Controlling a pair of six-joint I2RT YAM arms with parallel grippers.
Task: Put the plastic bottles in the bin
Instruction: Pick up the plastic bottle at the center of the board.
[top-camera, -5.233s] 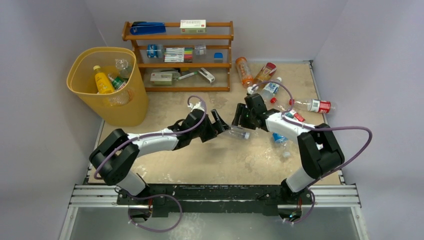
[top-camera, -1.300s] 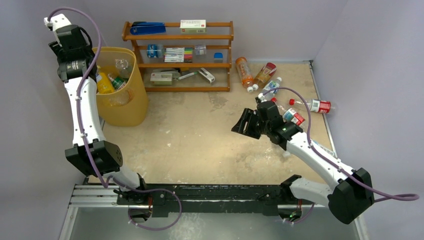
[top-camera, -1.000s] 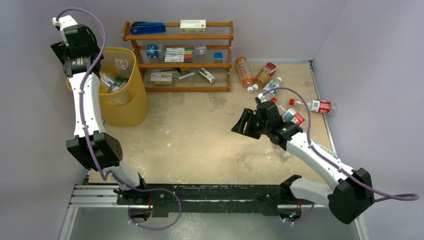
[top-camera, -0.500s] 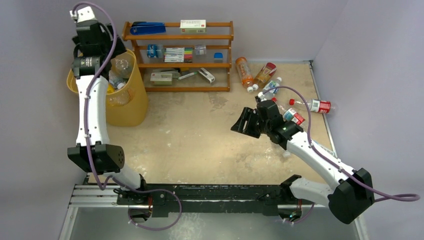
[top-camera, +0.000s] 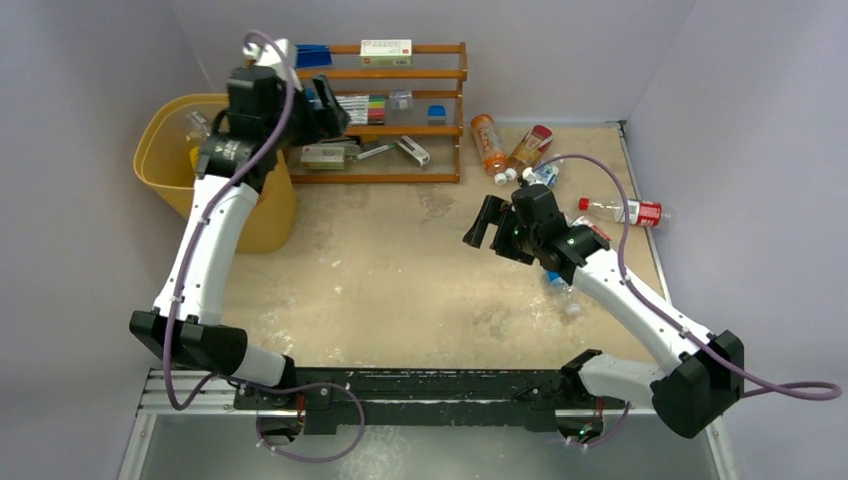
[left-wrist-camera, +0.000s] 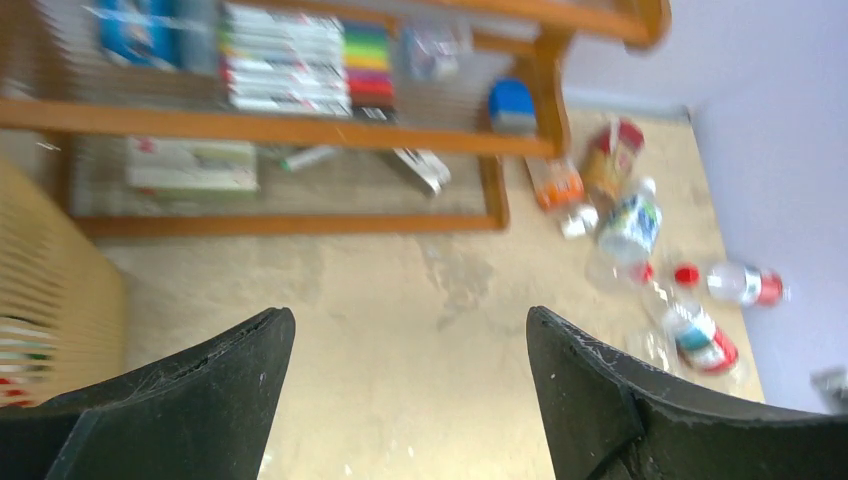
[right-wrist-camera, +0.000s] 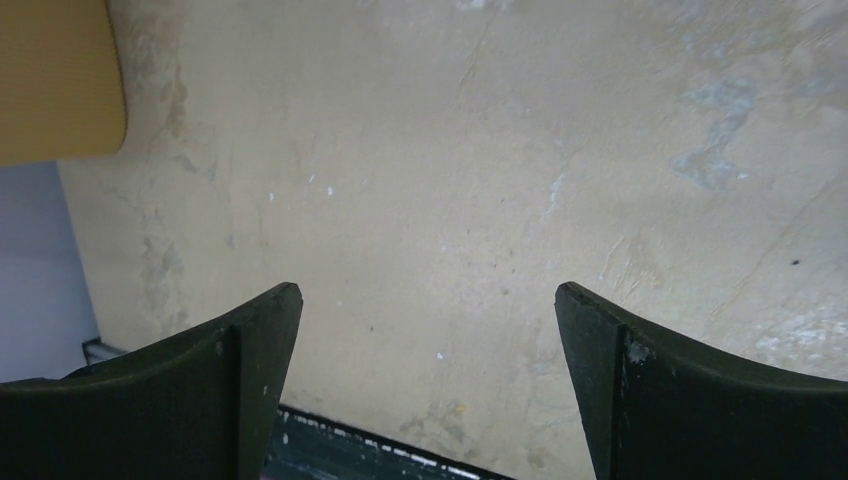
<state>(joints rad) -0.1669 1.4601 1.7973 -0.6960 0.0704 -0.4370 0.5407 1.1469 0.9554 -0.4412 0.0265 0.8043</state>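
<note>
- The left gripper (top-camera: 328, 112) hangs in the upper left of the overhead view, over the wooden rack (top-camera: 400, 75) just right of the yellow bin (top-camera: 150, 150). Its fingers (left-wrist-camera: 190, 400) are wide apart with nothing between them.
- The right gripper (top-camera: 480, 225), right of centre, is also spread and empty above the bare table (top-camera: 380, 260).
- Loose bottles (top-camera: 487, 140) lie scattered in the upper right, beside the rack.
- The bin's inside is mostly hidden by the left arm.
</note>
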